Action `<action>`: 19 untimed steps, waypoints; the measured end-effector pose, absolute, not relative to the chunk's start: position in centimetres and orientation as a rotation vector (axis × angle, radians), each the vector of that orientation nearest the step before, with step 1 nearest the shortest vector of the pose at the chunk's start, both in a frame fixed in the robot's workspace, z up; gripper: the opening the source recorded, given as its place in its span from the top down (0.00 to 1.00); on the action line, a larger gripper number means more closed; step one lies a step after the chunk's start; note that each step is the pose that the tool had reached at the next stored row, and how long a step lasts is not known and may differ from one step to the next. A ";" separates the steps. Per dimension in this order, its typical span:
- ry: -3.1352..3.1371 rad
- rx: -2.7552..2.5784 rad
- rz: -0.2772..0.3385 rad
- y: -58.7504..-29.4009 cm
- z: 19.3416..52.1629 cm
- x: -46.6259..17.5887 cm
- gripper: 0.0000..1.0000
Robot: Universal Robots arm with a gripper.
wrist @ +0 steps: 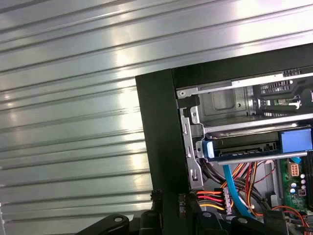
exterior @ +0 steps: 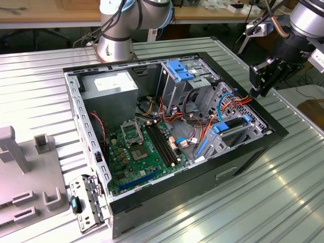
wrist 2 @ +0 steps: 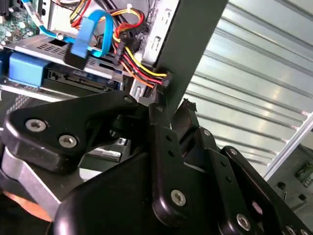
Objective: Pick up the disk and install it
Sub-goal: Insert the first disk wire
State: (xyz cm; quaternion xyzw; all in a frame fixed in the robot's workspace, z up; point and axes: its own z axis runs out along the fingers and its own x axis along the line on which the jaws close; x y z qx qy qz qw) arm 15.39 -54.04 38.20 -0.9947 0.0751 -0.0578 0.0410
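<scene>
The disk (exterior: 234, 124), dark grey with bright blue rails, lies in the drive cage at the corner of the open computer case (exterior: 273, 132) on the exterior view's right. Both wrist views show its connector end (wrist 2: 73, 76) (wrist: 244, 146) facing into the case, with a light blue cable and red, yellow and orange wires beside it. My gripper (exterior: 257, 92) hangs just above the case's black rim by that cage. In the second wrist view the gripper (wrist 2: 172, 105) has its black fingers part open, holding nothing, near the power plug (wrist 2: 164, 78).
A blue plastic bracket (exterior: 179, 68) sits on top of the grey metal cage further back. The motherboard (exterior: 139, 147) fills the case floor. Ribbed metal table (exterior: 283, 202) surrounds the case. A grey fixture (exterior: 30, 167) stands on the exterior view's left.
</scene>
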 end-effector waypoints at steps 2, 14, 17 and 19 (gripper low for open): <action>0.274 -3.044 -0.172 -53.4 37.1 15.2 0.68; 0.274 -3.035 -0.171 -53.4 36.5 15.2 0.83; 0.274 -3.035 -0.170 -53.4 36.5 15.2 0.83; 0.274 -3.035 -0.170 -53.4 36.5 15.2 0.83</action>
